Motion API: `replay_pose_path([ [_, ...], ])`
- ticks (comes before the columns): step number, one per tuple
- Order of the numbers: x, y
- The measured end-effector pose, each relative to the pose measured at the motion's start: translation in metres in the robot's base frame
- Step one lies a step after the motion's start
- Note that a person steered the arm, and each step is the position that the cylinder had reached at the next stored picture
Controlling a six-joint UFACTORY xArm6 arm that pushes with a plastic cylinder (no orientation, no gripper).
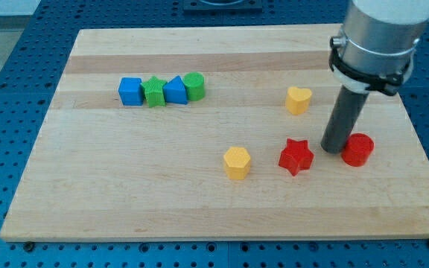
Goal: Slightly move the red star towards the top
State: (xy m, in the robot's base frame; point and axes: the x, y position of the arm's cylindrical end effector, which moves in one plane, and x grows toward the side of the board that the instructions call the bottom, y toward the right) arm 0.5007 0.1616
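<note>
My tip [334, 149] near counter's [199, 208] right edge, wedged between red star [296, 156] and red cylinder [357, 150]. No fingers fitted. Risk: sideways shove sending star leftward, not up.

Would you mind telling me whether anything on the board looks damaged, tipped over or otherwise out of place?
Nothing stands out. All eight blocks sit flat and intact on the wooden board. My tip rests between the red star and the red cylinder, close beside the cylinder; whether it touches it, I cannot tell.

Pale wooden board [199, 193], blue perforated surface [6, 112] around it, even light
</note>
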Motion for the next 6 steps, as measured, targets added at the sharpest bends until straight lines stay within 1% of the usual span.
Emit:
replay_pose_path([
  [1, 0.031, 0.000],
  [2, 0.038, -0.021],
  [4, -0.011, -0.031],
  [6, -0.013, -0.030],
])
